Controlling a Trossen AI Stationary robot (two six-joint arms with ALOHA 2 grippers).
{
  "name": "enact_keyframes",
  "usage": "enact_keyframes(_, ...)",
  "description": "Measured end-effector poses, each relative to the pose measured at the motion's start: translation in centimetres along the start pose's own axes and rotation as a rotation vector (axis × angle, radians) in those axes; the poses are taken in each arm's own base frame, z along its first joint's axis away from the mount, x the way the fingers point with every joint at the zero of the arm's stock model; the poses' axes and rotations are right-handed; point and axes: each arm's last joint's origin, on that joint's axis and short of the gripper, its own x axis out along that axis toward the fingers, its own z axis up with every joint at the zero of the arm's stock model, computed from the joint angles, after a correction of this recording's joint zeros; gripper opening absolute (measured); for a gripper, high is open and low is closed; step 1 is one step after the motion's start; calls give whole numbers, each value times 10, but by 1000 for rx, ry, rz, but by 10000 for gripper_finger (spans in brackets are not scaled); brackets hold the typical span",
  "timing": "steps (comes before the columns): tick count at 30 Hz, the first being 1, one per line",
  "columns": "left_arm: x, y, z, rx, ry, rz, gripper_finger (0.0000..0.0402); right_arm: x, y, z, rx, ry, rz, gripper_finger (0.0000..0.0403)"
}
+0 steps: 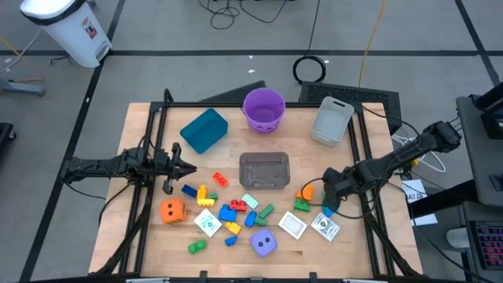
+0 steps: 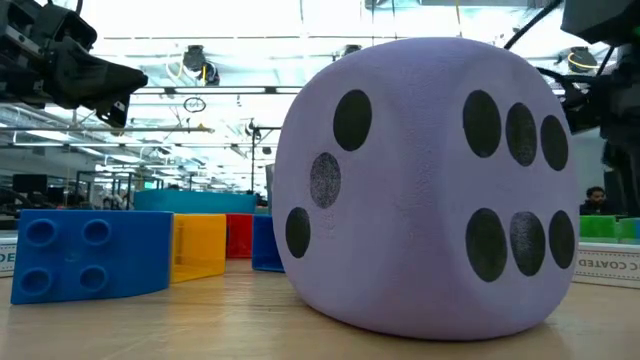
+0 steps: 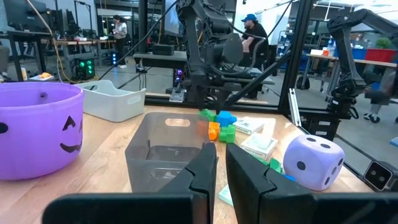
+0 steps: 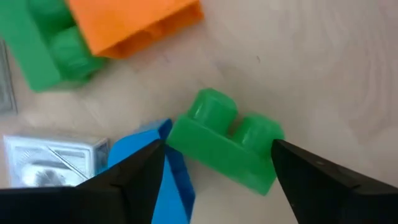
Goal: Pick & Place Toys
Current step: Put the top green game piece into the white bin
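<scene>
Toys lie scattered on the wooden table (image 1: 149,236): small coloured blocks, white cards (image 1: 292,226), an orange die (image 1: 173,210) and a purple die (image 1: 265,244). My right gripper (image 4: 217,155) points down at the right side, open. Its fingers stand on either side of a green two-stud block (image 4: 227,140) that lies flat on the wood. A blue block (image 4: 155,174) lies beside one finger. An orange block (image 4: 134,25), another green block (image 4: 46,53) and a card (image 4: 50,158) are close by. My left gripper (image 1: 189,167) waits shut and level at the left, holding nothing.
A clear tub (image 1: 265,170) stands mid-table. Behind it are a purple bucket (image 1: 263,108), a teal bin (image 1: 204,130) and a pale tub (image 1: 332,120). People show in the room beyond the table.
</scene>
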Motion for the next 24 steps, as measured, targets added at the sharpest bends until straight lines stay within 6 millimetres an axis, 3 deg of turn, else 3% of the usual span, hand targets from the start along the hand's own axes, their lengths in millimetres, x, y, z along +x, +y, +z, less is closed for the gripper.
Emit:
enact_keyframes(11, 0, 0, 0, 0, 0, 0, 42, 8, -2, 1, -482, -82, -29, 249)
enact_keyframes(17, 0, 0, 0, 0, 0, 0, 42, 8, -6, 7, -494, -263, -219, 236)
enact_keyframes(24, 0, 0, 0, 0, 0, 0, 42, 7, -5, 14, -503, -314, -221, 227)
